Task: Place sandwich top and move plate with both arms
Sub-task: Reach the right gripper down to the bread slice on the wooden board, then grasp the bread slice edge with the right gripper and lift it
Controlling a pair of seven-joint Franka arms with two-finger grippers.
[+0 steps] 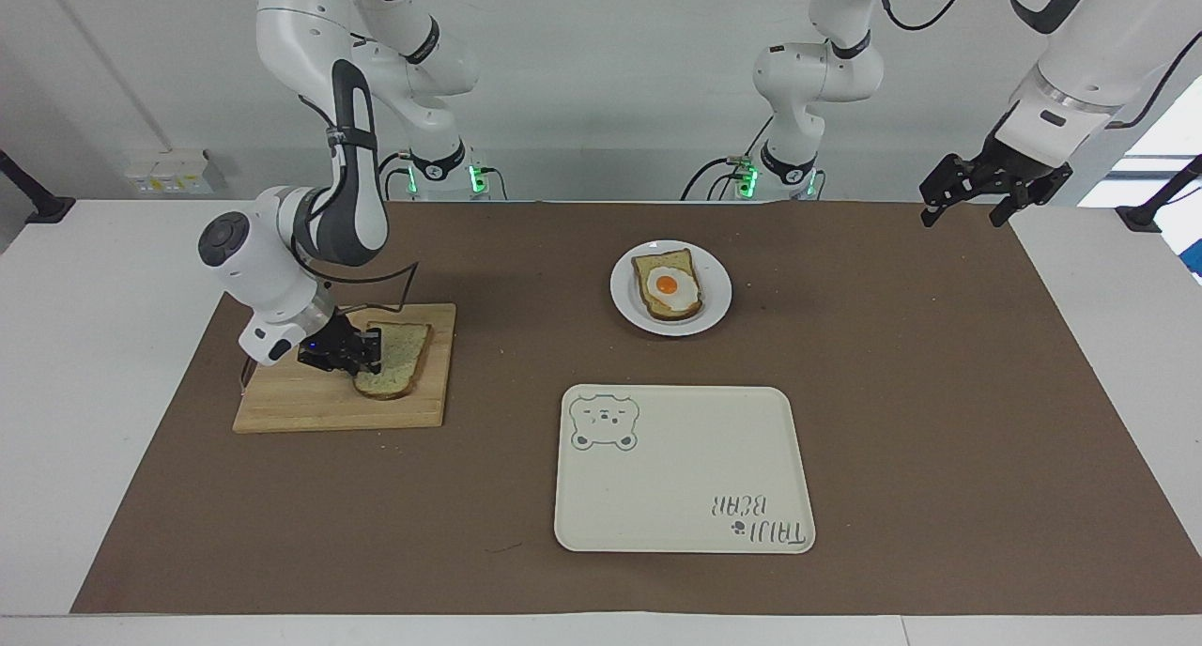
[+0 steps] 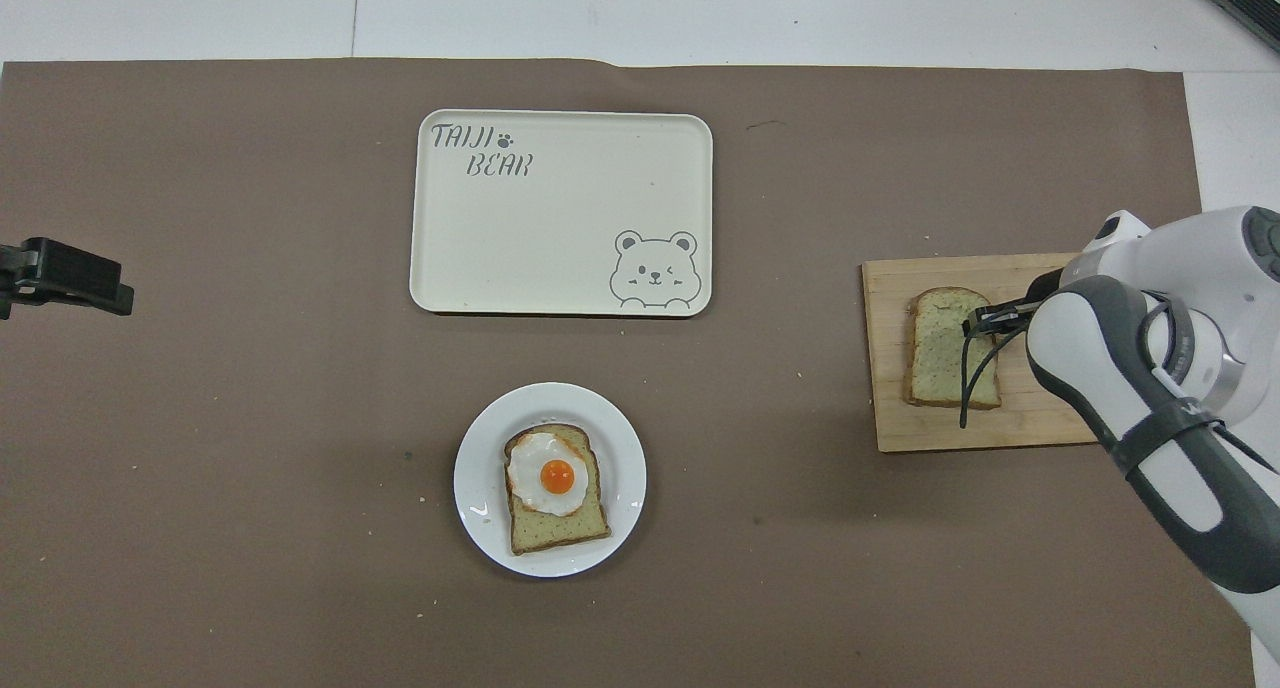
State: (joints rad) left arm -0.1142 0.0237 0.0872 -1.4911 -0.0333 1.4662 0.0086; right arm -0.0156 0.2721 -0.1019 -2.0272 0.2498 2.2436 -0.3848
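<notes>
The right pincer was down on the wooden cutting board at the right arm's end of the bench, its fingers drawn together on the edge of the sandwich top, which lay flat on the board. The left pincer hung waiting with fingers spread, holding nothing, over the brown mat at the left arm's end. Mid-bench sat the plate bearing the egg-topped slice, and the cream bear tray lay farther from the robots than the plate.
</notes>
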